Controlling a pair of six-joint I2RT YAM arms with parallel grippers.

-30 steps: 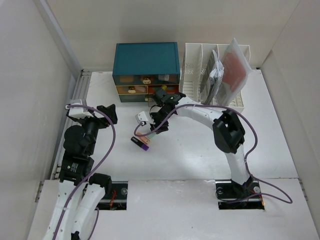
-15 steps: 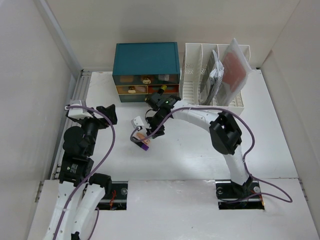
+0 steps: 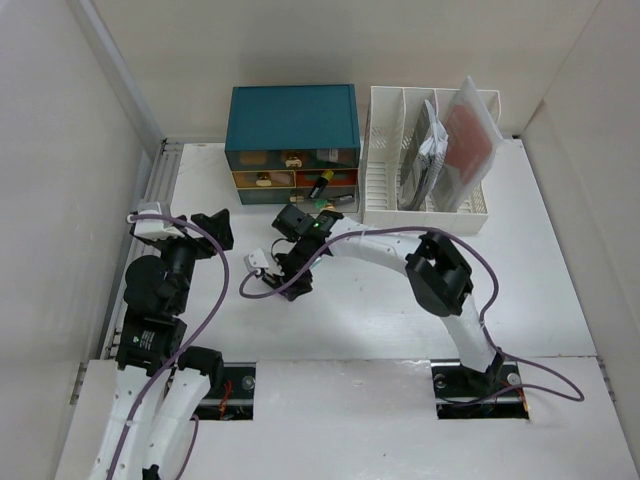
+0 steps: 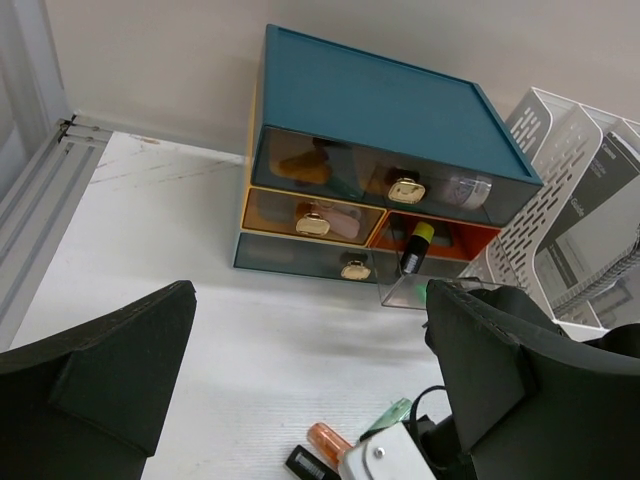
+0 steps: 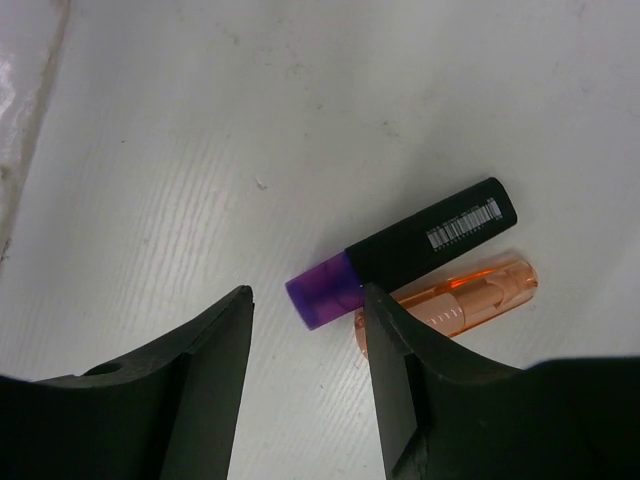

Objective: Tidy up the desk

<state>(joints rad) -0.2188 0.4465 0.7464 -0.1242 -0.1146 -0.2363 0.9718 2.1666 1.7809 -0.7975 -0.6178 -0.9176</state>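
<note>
Top view: your right gripper (image 3: 288, 282) sits low over the desk (image 3: 540, 280), at 6 o'clock from the teal cabinet (image 3: 292, 128). It hides whatever lies under it. The desk itself spans the whole work area under both arms.

The right wrist view fills the gap. A black marker (image 5: 425, 238) with a purple cap (image 5: 320, 290) lies flat on the desk. An orange tube (image 5: 455, 298) touches it on its 5 o'clock side. The jaws are apart with nothing clamped. The purple cap shows in the space between the 2 fingertips (image 5: 215, 350); you cannot tell whether they touch it.

The left wrist view shows the drawer fronts. Your left gripper (image 4: 308, 300) has its jaws spread wide and empty, with the cabinet at its 12 o'clock. This view also catches the orange tube at 6 o'clock, by the bottom edge.

Containers:
- **Cabinet, top row:** 1 wide see-through teal drawer, shut. There is a brown item on its left side and a pale item on its right side.
- **Cabinet, middle row:** the left orange drawer is shut, with pinkish contents. The right-hand open drawer (image 4: 455, 240) holds 1 dark marker with a yellow-green cap (image 4: 413, 248).
- **Cabinet, bottom row:** the drawer is shut and its contents are unclear.
- **File rack:** the white file rack (image 3: 385, 150) stands just beside the cabinet at its 3 o'clock. A grey printed packet (image 3: 430, 150) and a red-brown packet (image 3: 468, 130) stand leaning in its right-hand slots.
</note>
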